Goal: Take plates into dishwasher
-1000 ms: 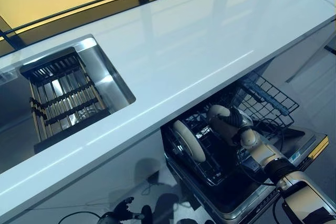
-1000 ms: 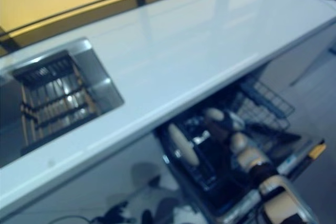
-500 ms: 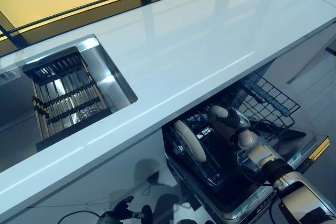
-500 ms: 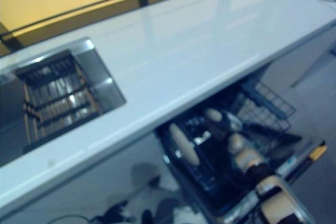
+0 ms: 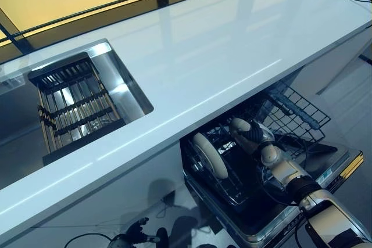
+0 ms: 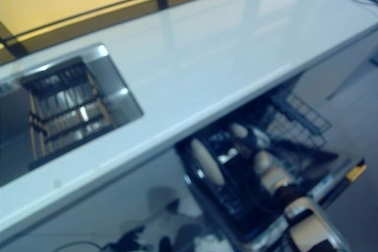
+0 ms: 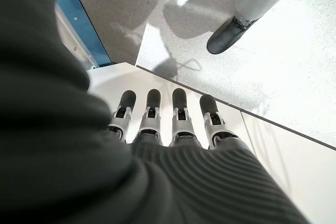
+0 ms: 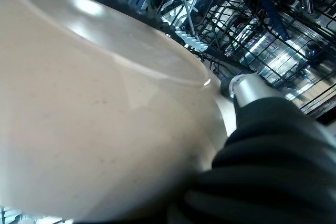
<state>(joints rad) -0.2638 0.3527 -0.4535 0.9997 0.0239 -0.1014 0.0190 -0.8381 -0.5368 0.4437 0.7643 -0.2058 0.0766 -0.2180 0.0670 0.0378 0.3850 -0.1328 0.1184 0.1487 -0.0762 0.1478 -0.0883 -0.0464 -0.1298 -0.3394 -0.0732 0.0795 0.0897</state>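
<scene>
A cream plate (image 5: 209, 156) stands on edge in the left part of the pulled-out dishwasher rack (image 5: 293, 108). My right hand (image 5: 257, 136) reaches into the rack just right of it and is shut on a second cream plate (image 5: 239, 126). That plate fills the right wrist view (image 8: 94, 103), with my thumb (image 8: 247, 88) on its rim and the rack wires behind. My left hand (image 7: 173, 124) shows in the left wrist view and at the bottom of the eye views, fingers straight, holding nothing.
A long white counter (image 5: 221, 45) runs over the dishwasher, its front edge above the rack. A steel sink (image 5: 119, 82) with a dark drying rack (image 5: 75, 103) sits at its left. The open dishwasher door (image 5: 343, 161) juts out at the lower right.
The view has shifted slightly. My right hand stays in the rack with the plate, moved only a little.
</scene>
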